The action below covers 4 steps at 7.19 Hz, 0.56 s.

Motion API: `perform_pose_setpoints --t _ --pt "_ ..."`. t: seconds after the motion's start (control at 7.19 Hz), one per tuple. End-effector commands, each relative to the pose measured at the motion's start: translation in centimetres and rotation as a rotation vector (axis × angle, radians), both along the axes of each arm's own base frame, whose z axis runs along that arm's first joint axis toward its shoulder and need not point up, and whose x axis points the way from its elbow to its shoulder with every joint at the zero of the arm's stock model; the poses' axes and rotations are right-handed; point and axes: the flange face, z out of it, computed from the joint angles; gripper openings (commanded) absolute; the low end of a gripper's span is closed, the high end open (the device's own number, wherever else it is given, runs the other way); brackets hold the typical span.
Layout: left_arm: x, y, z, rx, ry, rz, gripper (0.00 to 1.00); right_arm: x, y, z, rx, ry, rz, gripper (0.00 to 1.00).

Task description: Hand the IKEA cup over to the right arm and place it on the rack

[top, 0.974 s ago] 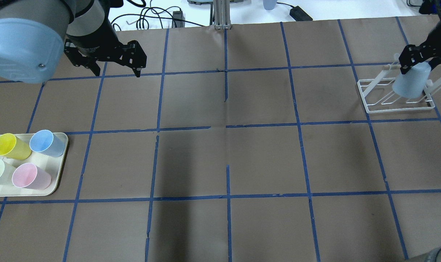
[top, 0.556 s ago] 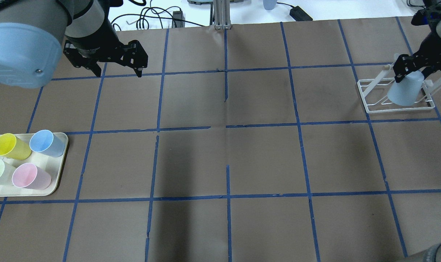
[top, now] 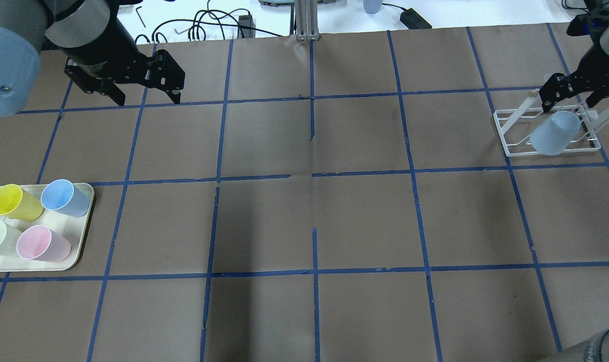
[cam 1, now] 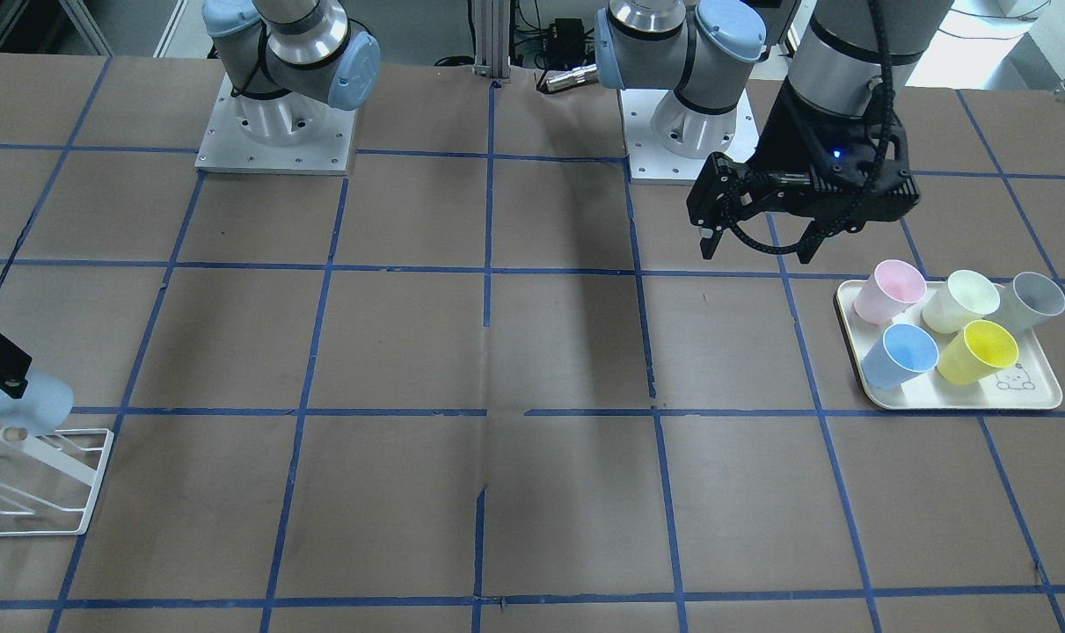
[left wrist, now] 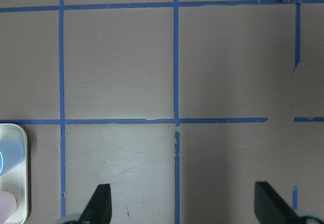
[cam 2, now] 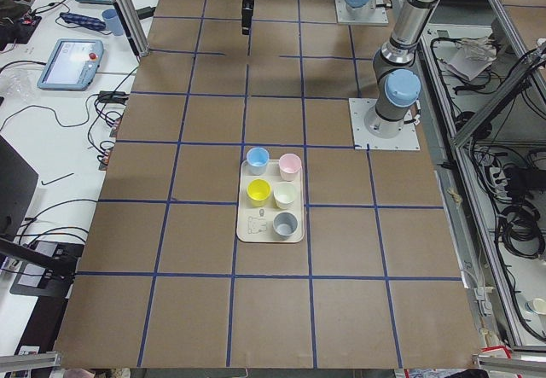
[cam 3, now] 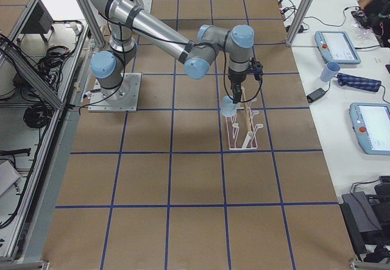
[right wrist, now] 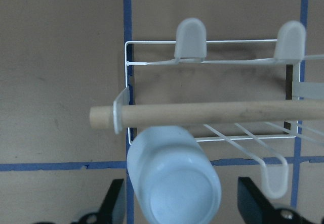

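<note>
Surface: brown paper table [top: 314, 221].
Small pale sky-blue plastic tumbler [top: 553, 133]: inverted, tilted on low white wire rack [right wrist: 202, 114], 2 o'clock.
Right gripper [top: 567, 105]: wide, above tumbler.
Left gripper [top: 147, 102]: wide, empty.

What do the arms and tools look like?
Left arm and right arm: silver tubes, light-blue joint caps. Left wrist carries a looped black cable and a small blue light. Left tool and right tool: black, two fingers each.

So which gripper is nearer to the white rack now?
Right. The right gripper hangs just above the rack, open over the IKEA cup. The left gripper is far across the table, near the tray.
</note>
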Motion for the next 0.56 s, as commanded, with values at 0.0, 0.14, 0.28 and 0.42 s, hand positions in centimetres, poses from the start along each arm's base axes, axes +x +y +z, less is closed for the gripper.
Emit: perform_pose_setpoints --t 0.0,0.14,0.28,0.42 --pt "1.7 0.4 1.0 0.020 0.029 -0.034 1.00 0.4 0.6 3.8 0.016 -0.008 0.002 1.00" --pt "2.0 0.3 1.3 0.018 0.069 -0.025 1.00 0.9 1.2 7.4 0.044 -0.021 0.005 1.00" --pt "2.1 0.3 1.2 0.023 0.071 -0.024 1.00 1.4 2.6 10.6 0.087 -0.043 0.003 1.00" --pt "2.1 0.4 1.2 0.024 0.073 -0.022 1.00 2.4 4.6 13.8 0.097 -0.048 0.003 1.00"
